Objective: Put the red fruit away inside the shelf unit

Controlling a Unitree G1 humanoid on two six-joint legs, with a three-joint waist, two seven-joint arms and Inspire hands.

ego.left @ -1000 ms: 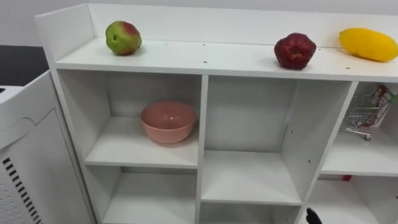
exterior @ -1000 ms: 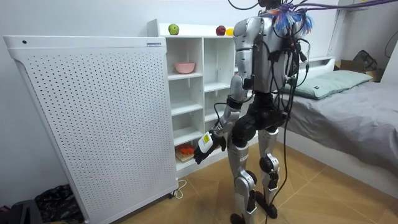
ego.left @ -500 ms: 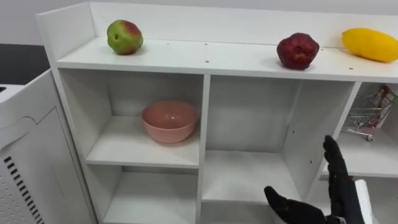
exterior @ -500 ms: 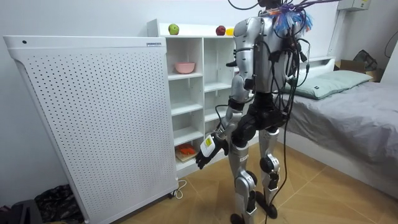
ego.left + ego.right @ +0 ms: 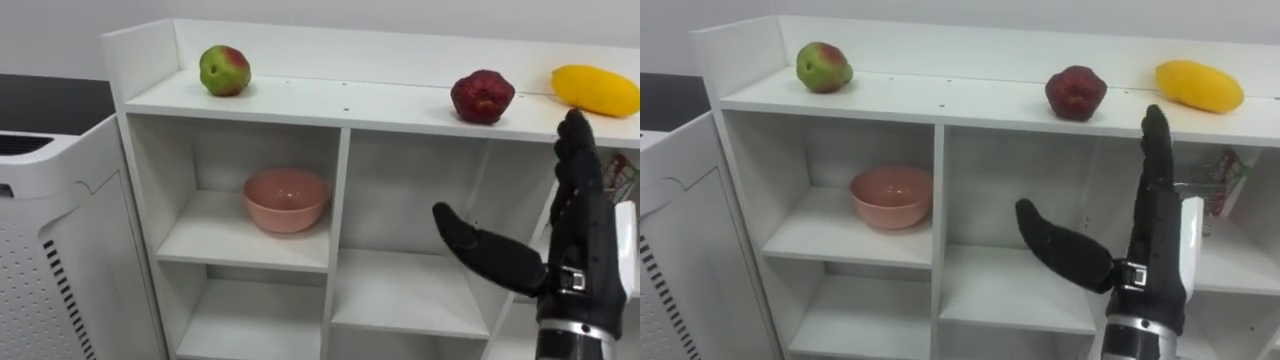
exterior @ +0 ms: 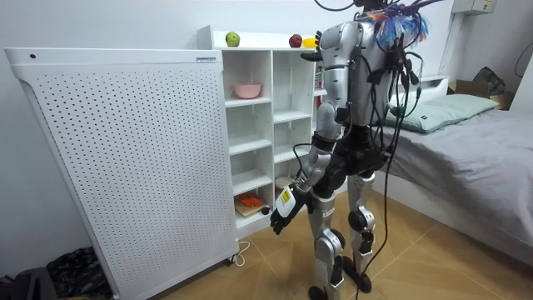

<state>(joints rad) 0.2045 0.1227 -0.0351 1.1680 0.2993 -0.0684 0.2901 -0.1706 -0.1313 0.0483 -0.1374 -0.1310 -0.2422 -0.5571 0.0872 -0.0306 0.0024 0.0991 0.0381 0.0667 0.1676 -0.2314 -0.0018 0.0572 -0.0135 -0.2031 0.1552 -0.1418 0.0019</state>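
A green-red apple [image 5: 225, 70], a dark red fruit [image 5: 483, 96] and a yellow fruit [image 5: 597, 89] lie well apart atop the white closet [image 5: 330, 100]. The eye views show the right hand [image 5: 572, 250] raised before it, fingers straight, thumb spread, empty, and a pink bowl [image 5: 286, 199] on an upper shelf. The room view shows the left hand [image 6: 281, 207] hanging low; its fingers I cannot tell.

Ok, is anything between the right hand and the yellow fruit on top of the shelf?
Nothing visible. The right hand, fingers straight and open, is raised in front of the white shelf unit, its fingertips just below the yellow oval fruit on the top board. The dark red fruit sits apart, to its left.
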